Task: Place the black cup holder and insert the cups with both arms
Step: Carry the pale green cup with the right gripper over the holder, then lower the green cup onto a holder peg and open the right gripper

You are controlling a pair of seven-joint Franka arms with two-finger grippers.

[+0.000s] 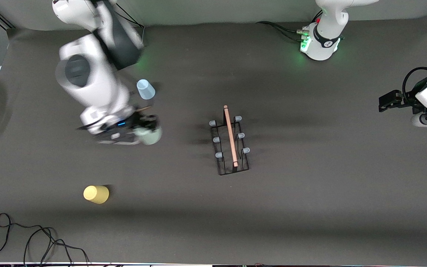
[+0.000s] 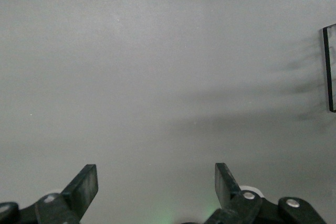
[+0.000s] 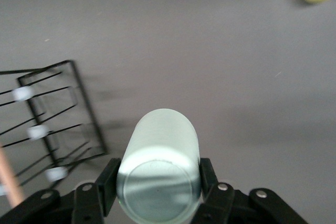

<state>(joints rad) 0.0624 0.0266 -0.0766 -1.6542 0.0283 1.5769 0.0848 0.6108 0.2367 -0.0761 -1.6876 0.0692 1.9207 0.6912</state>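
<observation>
My right gripper [image 1: 147, 128] hangs over the table [image 1: 310, 207] toward the right arm's end, closed around the small pale green tapered plastic cup [image 3: 160, 163], which is held vertically between my fingers [image 3: 107, 182]. The small light blue tapered plastic cup [image 1: 145, 89] stands farther from the front camera than that spot. The small yellow tapered plastic cup [image 1: 96, 194] lies nearer the front camera. The black wire cup holder with a wooden bar handle [image 1: 230, 144] stands mid-table, between my two arms. My left gripper [image 2: 156, 182] waits, spread wide, over the left arm's end.
</observation>
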